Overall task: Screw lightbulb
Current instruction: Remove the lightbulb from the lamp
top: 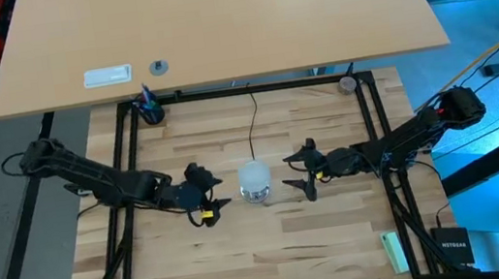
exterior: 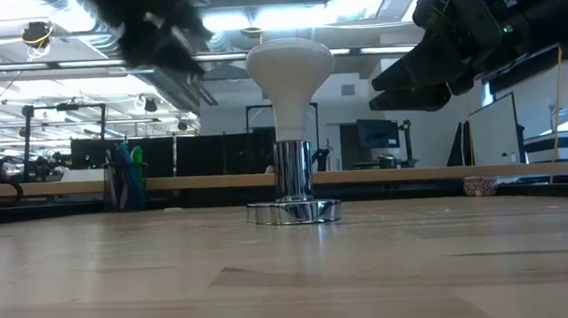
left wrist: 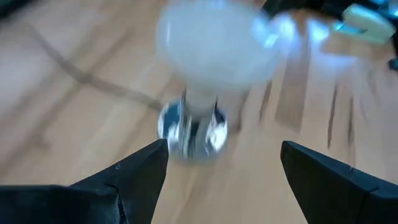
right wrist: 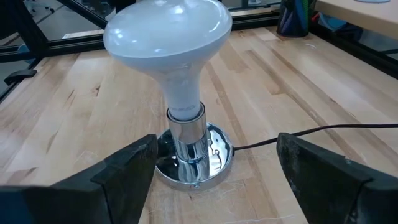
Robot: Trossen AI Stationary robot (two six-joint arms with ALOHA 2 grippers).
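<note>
On the desk (top: 247,257), lightbulb (top: 254,175) upright in silver socket (exterior: 294,210), left hand (top: 208,207) and right hand (top: 307,171) flanking it, both spread, neither touching.

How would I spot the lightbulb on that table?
Look at the middle of the wooden table, between the two dark arms. The lightbulb stands upright there in a shiny metal socket with a thin black cord. It is the only white, mushroom-shaped thing.

A white flat device (top: 109,76) is lying upper left on the tan surface (top: 310,14); a cup of pens (top: 148,107) is standing below it; a green block (top: 394,251) is lying lower right.
</note>
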